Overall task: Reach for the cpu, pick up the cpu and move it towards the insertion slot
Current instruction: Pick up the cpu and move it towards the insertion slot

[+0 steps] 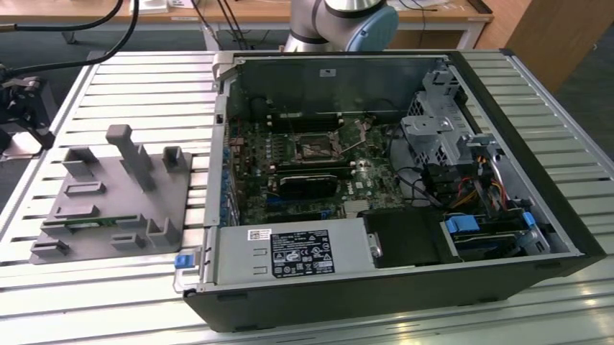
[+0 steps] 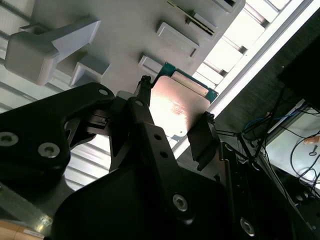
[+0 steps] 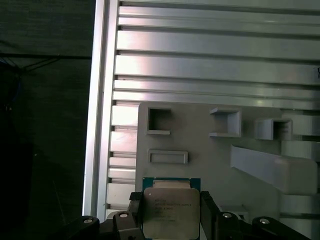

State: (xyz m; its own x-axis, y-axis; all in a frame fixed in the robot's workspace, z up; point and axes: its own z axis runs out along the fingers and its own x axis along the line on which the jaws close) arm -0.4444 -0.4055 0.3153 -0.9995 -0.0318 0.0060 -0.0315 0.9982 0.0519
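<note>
Fingers (image 2: 201,137) clamp the cpu (image 2: 175,105) between them, high up beside the grey fixture (image 2: 125,30); pick-up done, I judge, wanting a level carry.

The gripper (image 2: 176,100) is matte black. Its two slim, angular fingers (image 2: 150,135) have small holes, and the broad rounded links behind them carry silver screws (image 2: 180,201). Farther back from the fingers, the arm (image 1: 312,25) is silver-grey tubing with a pale blue cap (image 1: 374,21).

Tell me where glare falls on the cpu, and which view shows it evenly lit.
In the second wrist view, bright glare washes out much of the cpu metal top; in the first wrist view, the cpu is evenly lit, without glare.
</note>
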